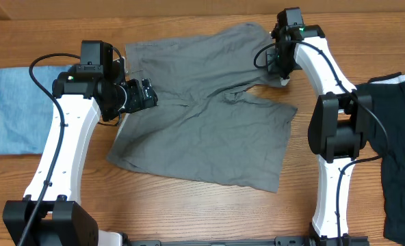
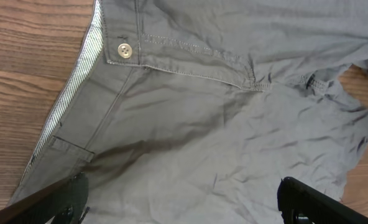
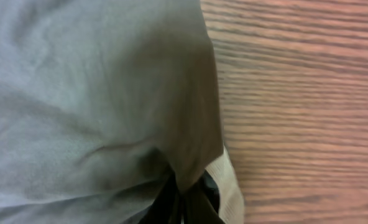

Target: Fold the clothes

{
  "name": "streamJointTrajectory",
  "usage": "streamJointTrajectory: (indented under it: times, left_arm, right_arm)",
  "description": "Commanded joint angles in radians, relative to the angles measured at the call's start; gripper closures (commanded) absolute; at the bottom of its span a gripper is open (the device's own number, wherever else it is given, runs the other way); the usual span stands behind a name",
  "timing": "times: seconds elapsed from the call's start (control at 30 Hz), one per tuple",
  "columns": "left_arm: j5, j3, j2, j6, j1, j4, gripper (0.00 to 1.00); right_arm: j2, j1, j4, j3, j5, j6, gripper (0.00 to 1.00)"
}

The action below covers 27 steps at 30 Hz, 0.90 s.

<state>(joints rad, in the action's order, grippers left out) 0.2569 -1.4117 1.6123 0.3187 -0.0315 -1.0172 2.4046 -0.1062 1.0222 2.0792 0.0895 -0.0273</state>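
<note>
The clothes [image 1: 202,119] are a single mid-grey garment spread wrinkled on the wooden table [image 1: 189,212], and they lie between the two grippers.

**Right gripper [image 1: 280,74].** The jaws are pinched together on the garment's right edge. In the right wrist view the clothes [image 3: 78,93] fill the area ahead and to the left of the right gripper [image 3: 183,208]. The grey fabric gathers into a fold that runs down between the black fingertips [image 3: 165,208]. A strip of pale lining [image 3: 232,183] shows just beside the pinch, and bare table [image 3: 296,93] lies to the right.

**Left gripper [image 1: 145,94].** The jaws stand spread wide and hold nothing. In the left wrist view the two dark fingers [image 2: 324,202] of the left gripper [image 2: 181,202] sit at either lower corner, with the clothes [image 2: 234,137] stretched between and ahead of them. The tips do not touch the fabric. Ahead and to the left lie the waistband with a pale button [image 2: 125,50] and a striped inner band [image 2: 78,93].

**Surroundings.** A light blue denim piece [image 1: 18,109] lies behind the left gripper, and a black garment [image 1: 401,157] lies beyond the right arm. Both are apart from the clothes.
</note>
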Motion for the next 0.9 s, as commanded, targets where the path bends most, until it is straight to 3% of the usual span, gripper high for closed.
streamJointTrajectory:
  times: [0.0, 0.33, 0.47, 0.8, 0.87]
  left_arm:
    - [-0.006, 0.004, 0.002, -0.001, -0.002, 0.001, 0.00]
    - [-0.006, 0.004, 0.002, -0.001, -0.002, 0.001, 0.00]
    - [-0.006, 0.004, 0.002, -0.001, -0.002, 0.001, 0.00]
    - [-0.006, 0.004, 0.002, -0.001, -0.002, 0.001, 0.00]
    - [-0.006, 0.004, 0.002, -0.001, -0.002, 0.001, 0.00]
  right_arm:
    - [-0.003, 0.001, 0.010, 0.026, 0.056, 0.001, 0.96]
    - [-0.058, -0.005, 0.138, 0.245, 0.103, 0.031, 0.96]
    - [-0.060, -0.005, 0.229, 0.323, 0.102, 0.036, 0.92]
    - [-0.059, -0.005, 0.330, 0.328, 0.112, 0.078, 0.91]
    - [-0.060, -0.005, 0.333, 0.331, 0.108, 0.107, 0.96]
